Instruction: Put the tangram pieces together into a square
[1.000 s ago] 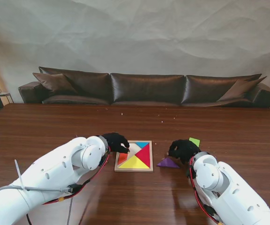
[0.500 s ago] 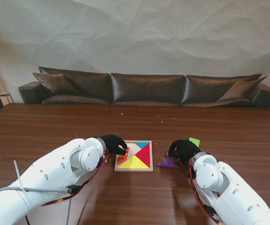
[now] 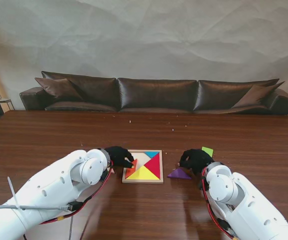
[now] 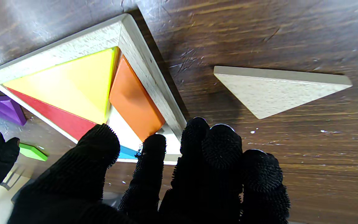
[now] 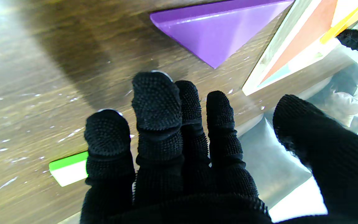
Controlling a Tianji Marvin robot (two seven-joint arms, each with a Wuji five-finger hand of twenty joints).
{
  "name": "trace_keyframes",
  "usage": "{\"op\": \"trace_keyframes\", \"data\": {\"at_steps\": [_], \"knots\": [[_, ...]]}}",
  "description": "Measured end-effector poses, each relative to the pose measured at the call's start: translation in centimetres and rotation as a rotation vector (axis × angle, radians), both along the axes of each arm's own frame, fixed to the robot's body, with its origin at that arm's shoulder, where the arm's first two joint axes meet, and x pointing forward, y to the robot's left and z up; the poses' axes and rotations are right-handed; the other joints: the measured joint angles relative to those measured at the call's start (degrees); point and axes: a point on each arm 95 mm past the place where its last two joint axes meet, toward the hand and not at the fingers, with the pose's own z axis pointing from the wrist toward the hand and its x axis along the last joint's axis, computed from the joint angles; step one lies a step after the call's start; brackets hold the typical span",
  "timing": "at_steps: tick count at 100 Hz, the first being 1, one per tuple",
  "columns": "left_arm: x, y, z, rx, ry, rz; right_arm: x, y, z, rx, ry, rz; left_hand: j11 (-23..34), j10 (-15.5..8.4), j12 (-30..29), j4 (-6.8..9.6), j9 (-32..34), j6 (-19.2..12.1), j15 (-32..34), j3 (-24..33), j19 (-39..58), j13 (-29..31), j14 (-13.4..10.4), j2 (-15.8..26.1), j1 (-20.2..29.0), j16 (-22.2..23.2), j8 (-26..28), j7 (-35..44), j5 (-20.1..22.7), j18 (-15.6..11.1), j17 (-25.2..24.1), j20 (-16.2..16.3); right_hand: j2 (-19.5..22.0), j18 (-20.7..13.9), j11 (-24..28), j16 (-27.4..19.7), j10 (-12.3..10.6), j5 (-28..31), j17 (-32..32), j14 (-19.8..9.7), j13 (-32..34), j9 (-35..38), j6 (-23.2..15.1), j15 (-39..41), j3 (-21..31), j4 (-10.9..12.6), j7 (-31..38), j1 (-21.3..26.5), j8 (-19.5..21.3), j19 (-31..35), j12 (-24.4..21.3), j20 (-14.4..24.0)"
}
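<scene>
Drawn back toward me since a second ago, the left hand [image 3: 119,156] reaches its knobbly black thumb and index fingertips [image 4: 154,144] past the pale wooden tray [image 3: 142,180] rim, fingers spread, grasping nothing. Inside the tray lie glossy yellow [image 4: 70,84], red [image 3: 154,164], orange [image 4: 134,101] and blue [image 3: 152,154] pieces. Right of the tray sits a purple triangle [image 3: 179,173]; beyond it, a green piece [image 3: 207,151]. The right hand [image 3: 196,160] hovers between them, fingers loose and holding nothing. An unpainted wooden triangle [image 4: 275,88] lies just left of the tray.

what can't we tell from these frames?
- Stand view: the pale triangle is hidden behind the left hand.
- Left wrist view: fingers cover the tray corner; contact with the orange piece unclear.
- Right wrist view: green piece partly hidden by the right hand.
</scene>
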Motion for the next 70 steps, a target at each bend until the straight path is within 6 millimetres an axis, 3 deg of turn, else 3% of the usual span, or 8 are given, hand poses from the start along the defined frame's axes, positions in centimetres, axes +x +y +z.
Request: {"op": "trace_keyframes", "data": {"at_steps": [31,55,70], "knots": [[-0.4,0.7,0.4,-0.032,-0.025,0.014,0.0,-0.1,0.0,-0.001,-0.003,-0.004,-1.06,-0.04,-0.90,0.00,0.00,-0.67,-0.01,0.00,0.00,-0.01,0.00,0.00,0.00,0.00,0.98,1.33,1.44,-0.03,0.00,-0.10,0.01,0.00,0.00,0.00,0.00,0.00,0.00,0.00,0.00,0.00,0.00,0.00,0.00,0.00,0.00,0.00,0.00,0.00,0.00,0.00],[-0.8,1.7,1.2,-0.074,-0.104,0.028,0.1,-0.2,0.1,-0.009,-0.011,-0.006,-6.00,0.06,-6.14,0.00,0.00,-0.68,-1.19,0.59,-0.01,-0.02,0.00,0.00,-0.01,-0.55,0.99,1.47,1.84,-0.04,-0.02,-0.23,0.01,0.00,0.00,0.00,0.00,0.00,0.00,0.00,0.00,0.00,0.00,0.00,0.00,0.00,0.00,0.00,0.00,0.00,0.00,0.00],[-1.2,2.3,1.6,-0.104,-0.125,0.044,0.1,-0.4,0.3,-0.017,-0.028,-0.015,-10.94,0.11,-12.03,0.00,0.00,-0.67,-7.06,1.14,-2.77,-1.59,0.88,0.00,-0.01,-2.34,2.26,2.68,3.24,-0.04,-2.31,-2.14,0.01,0.00,0.00,0.00,0.00,0.00,0.00,0.00,0.00,0.00,0.00,0.00,0.00,0.00,0.00,0.00,0.00,0.00,0.00,0.00]]}}
